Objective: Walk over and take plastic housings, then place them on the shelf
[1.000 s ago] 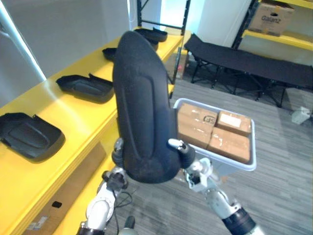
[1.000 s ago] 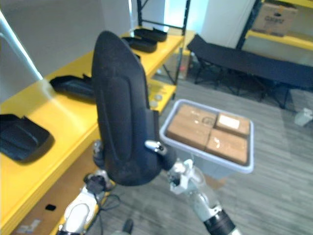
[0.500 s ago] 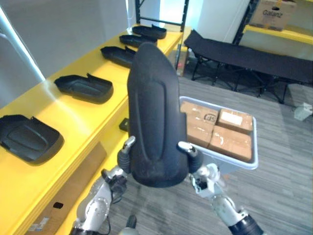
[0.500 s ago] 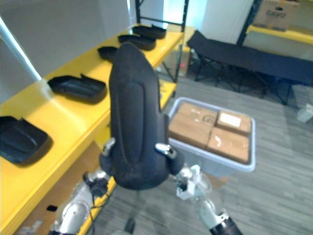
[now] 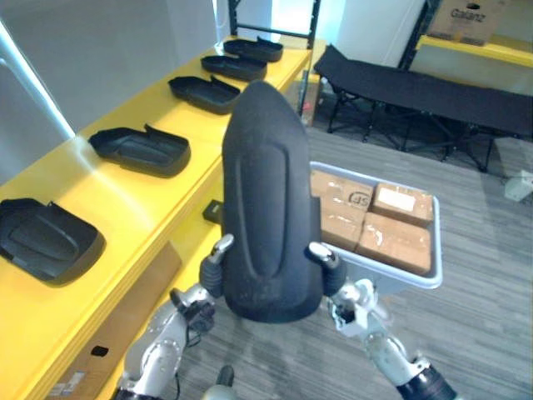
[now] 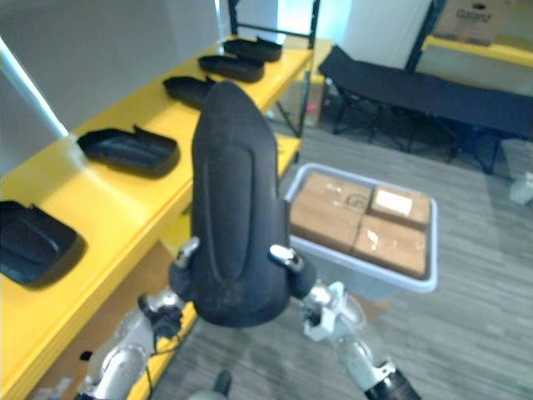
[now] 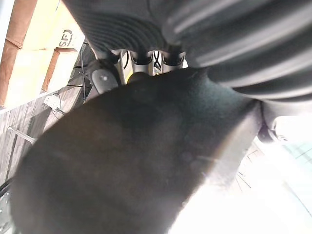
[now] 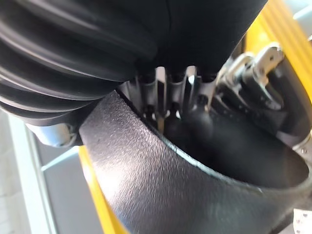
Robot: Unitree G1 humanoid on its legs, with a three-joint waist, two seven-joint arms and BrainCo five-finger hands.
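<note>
a: hand state?

b: left hand (image 5: 210, 268) and right hand (image 5: 331, 271) both clamp the plastic housing (image 5: 271, 208) at its wide lower end, one on each flank. thumbs hook over the front face, fingers go behind it (right wrist view shows them inside the hollow back). the housing stands upright between the hands, narrow tip up, resting on nothing.

a: target?

b: the yellow shelf (image 5: 117, 200) runs outboard of the left hand. other housings (image 5: 140, 148) lie along it hollow side up, with a bare stretch between the two nearest that hand. a bin (image 5: 416, 283) of cardboard boxes (image 5: 391, 242) sits just beyond the right hand.

a: what could go wrong?

b: judgement only.
1. the grip is low on a tall part, so the tip could swing and the shell pivot out of the thumbs during the turn toward the shelf.
2. the housing blocks a middle strip of the head view, so the gap may be misjudged and a shelved housing struck.
3. uneven release could leave it overhanging the shelf edge.
</note>
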